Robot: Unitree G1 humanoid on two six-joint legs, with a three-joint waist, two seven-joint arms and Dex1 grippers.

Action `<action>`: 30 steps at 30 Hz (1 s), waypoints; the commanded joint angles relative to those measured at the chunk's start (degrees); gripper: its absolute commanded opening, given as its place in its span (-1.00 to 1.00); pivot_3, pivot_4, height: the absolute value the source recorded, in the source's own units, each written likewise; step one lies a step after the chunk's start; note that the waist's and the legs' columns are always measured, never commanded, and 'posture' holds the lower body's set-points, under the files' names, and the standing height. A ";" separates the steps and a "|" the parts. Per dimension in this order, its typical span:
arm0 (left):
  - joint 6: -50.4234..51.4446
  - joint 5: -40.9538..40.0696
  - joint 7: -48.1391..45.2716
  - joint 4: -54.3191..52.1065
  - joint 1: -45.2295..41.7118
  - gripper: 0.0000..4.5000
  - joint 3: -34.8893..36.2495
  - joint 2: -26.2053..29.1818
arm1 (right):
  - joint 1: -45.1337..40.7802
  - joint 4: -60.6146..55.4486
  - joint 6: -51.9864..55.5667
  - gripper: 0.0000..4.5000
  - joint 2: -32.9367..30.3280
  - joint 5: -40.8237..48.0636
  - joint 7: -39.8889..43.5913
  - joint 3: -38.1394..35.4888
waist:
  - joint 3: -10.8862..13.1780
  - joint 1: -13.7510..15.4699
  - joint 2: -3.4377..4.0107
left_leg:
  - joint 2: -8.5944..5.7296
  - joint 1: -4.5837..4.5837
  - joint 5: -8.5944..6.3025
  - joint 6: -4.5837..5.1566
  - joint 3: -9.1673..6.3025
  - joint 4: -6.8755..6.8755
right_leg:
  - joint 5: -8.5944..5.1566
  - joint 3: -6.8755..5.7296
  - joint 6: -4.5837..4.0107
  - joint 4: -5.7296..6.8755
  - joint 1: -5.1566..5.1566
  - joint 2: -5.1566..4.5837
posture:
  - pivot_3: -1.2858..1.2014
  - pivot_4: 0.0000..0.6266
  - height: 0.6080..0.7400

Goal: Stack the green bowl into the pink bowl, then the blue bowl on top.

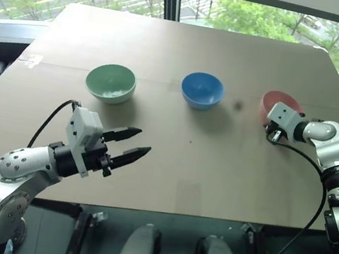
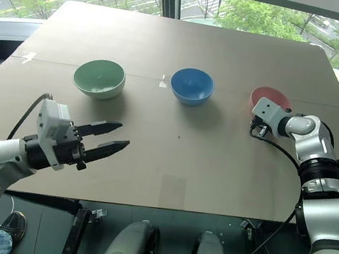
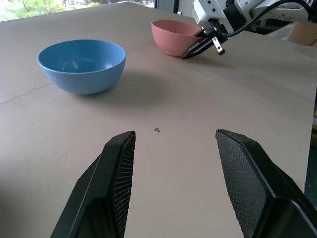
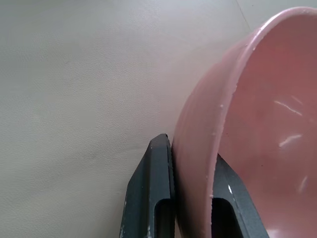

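Observation:
Three bowls stand in a row across the table: the green bowl [image 1: 111, 82] on the left, the blue bowl [image 1: 202, 89] in the middle and the pink bowl [image 1: 278, 100] on the right. My right gripper [image 4: 190, 148] is shut on the pink bowl's near rim, one finger outside the wall and one inside; the bowl still rests on the table. My left gripper [image 1: 143, 141] is open and holds nothing. It hovers over the table nearer the front edge, below the green bowl and pointing toward the pink bowl.
The brown table [image 1: 181, 174] has bare surface between the bowls and its front edge. A window runs behind its far edge. A black cable [image 1: 309, 163] loops from my right wrist over the table's right side.

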 commanded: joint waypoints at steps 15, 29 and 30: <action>-5.58 4.91 -4.45 8.01 -0.06 0.22 2.02 1.68 | 15.61 -67.79 30.81 -0.98 2.49 8.01 14.07 5.64 | 0.05 0.36 0.08 | 0.04 -0.04 0.02 -0.06 -0.02 -0.12 | 0.00 -0.03 0.01 0.04 -0.12 -0.01 | 0.03 -0.52 1.00; -6.81 6.28 -5.47 9.86 0.03 0.22 2.78 2.31 | 13.79 -73.68 39.01 -0.16 5.49 2.35 10.13 18.53 | 0.02 0.19 0.02 | -0.03 -0.07 0.02 -0.07 -0.12 -0.12 | -0.01 -0.17 -0.01 0.02 -0.16 -0.06 | 0.03 -0.52 1.00; -6.81 6.31 -5.43 9.96 -0.11 0.22 2.78 2.33 | 13.70 -73.47 38.82 0.03 4.83 2.44 10.38 18.06 | 0.02 0.18 0.03 | -0.02 -0.07 0.02 -0.07 -0.11 -0.12 | -0.01 -0.17 -0.01 0.02 -0.16 -0.06 | 0.03 -0.52 1.00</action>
